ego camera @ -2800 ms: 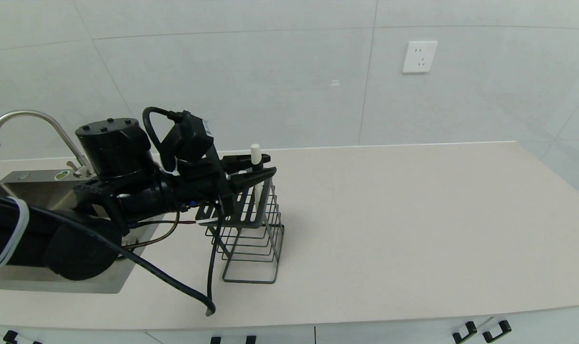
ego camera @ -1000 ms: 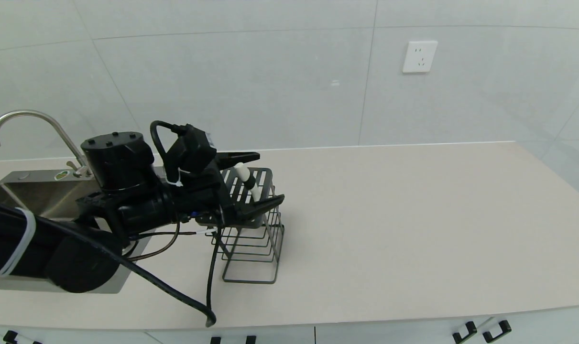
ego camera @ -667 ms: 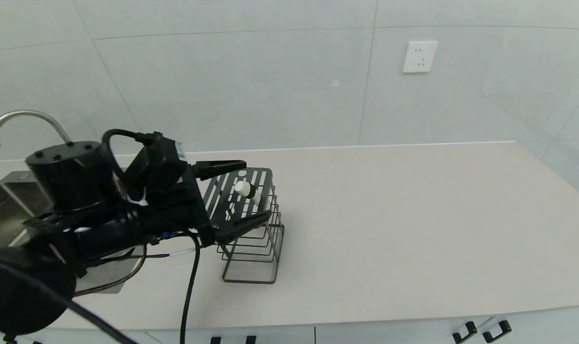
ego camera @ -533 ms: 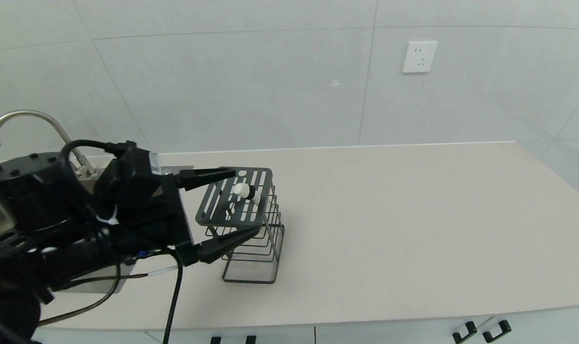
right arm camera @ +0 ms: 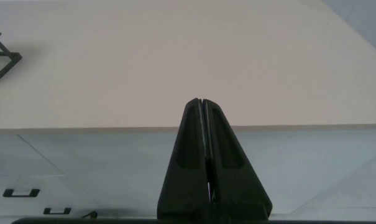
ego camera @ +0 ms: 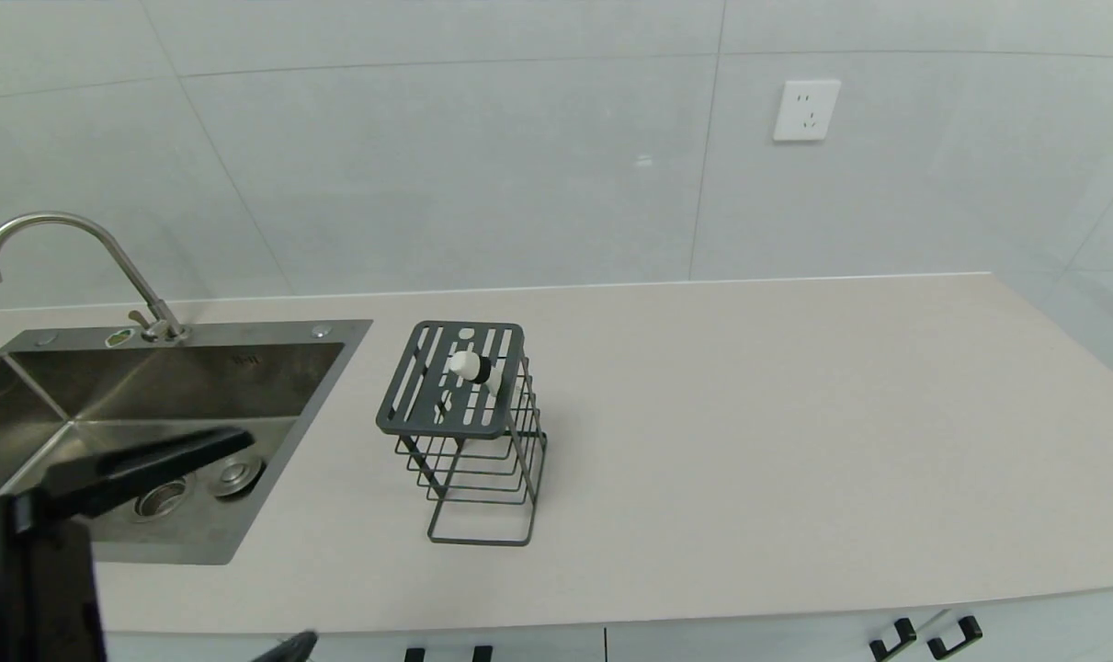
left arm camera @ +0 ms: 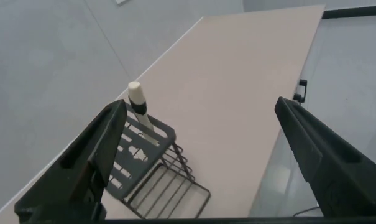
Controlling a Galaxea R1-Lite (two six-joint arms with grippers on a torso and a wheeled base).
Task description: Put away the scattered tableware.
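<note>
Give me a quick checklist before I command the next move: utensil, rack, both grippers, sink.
1. White-handled utensil seated in a slot of the rack top plate, handle up, leaning slightly: ok.
2. Rack upright on the countertop, beside the sink: ok.
3. Left gripper apart from rack and utensil, jaws open with nothing between them: ok.
4. Right gripper jaws shut with nothing held, near the countertop's front edge, away from the rack: ok.
5. Sink basin checked for more tableware: cannot tell, the left arm covers part of it in the head view.
</note>
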